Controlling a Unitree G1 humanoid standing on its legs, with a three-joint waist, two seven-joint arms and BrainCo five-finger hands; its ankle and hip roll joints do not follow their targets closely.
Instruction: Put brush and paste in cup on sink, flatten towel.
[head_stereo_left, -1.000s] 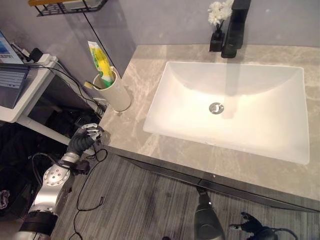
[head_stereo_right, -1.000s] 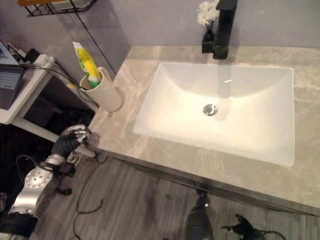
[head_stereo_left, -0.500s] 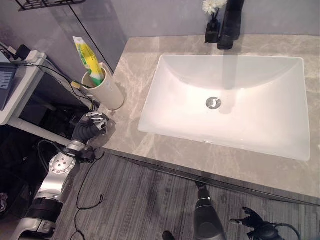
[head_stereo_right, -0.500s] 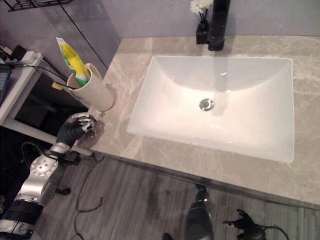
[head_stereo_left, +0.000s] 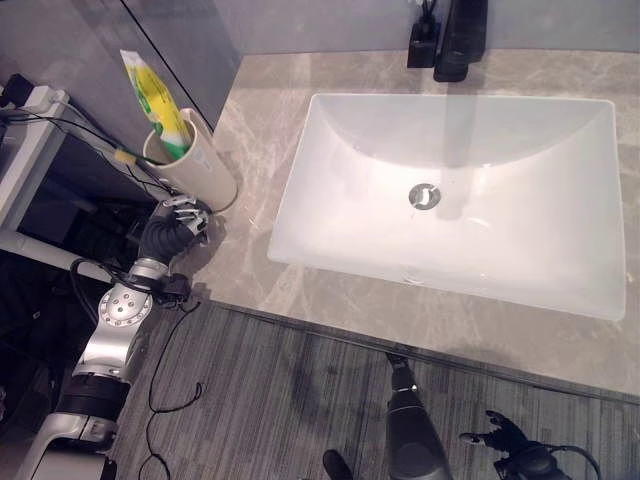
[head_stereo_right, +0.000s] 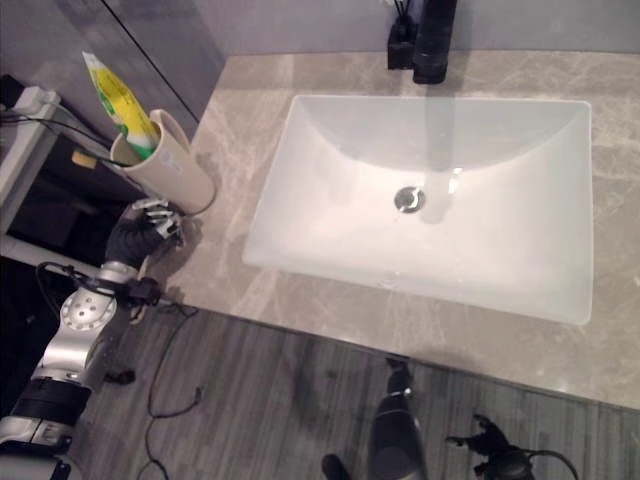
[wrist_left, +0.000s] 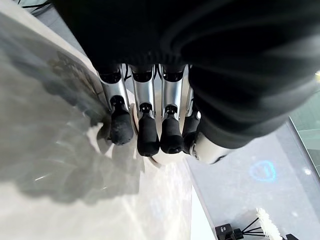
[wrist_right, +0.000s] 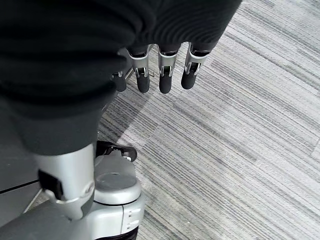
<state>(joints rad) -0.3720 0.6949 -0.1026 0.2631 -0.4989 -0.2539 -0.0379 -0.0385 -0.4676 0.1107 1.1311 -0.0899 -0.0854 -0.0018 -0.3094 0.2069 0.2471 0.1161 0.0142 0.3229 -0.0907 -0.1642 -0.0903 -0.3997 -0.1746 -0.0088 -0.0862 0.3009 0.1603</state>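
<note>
Grey marble counter (head_stereo_left: 300, 290), white rectangular sink (head_stereo_left: 450, 190) sunk in its middle, black faucet (head_stereo_left: 458, 40) at the back edge. Cream cup (head_stereo_left: 195, 165) upright at the counter's left edge, about midway back, yellow-green paste (head_stereo_left: 150, 95) standing in it, brush (head_stereo_left: 125, 155) end poking over the rim. Left hand (head_stereo_left: 172, 225) just beside the cup's base at the counter edge, fingers (wrist_left: 145, 130) loosely bent, dark tips hanging over the marble, holding nothing; contact with cup not clear. Right hand (wrist_right: 160, 75) low over grey striped floor (wrist_right: 240, 125), fingers relaxed and straight, empty.
</note>
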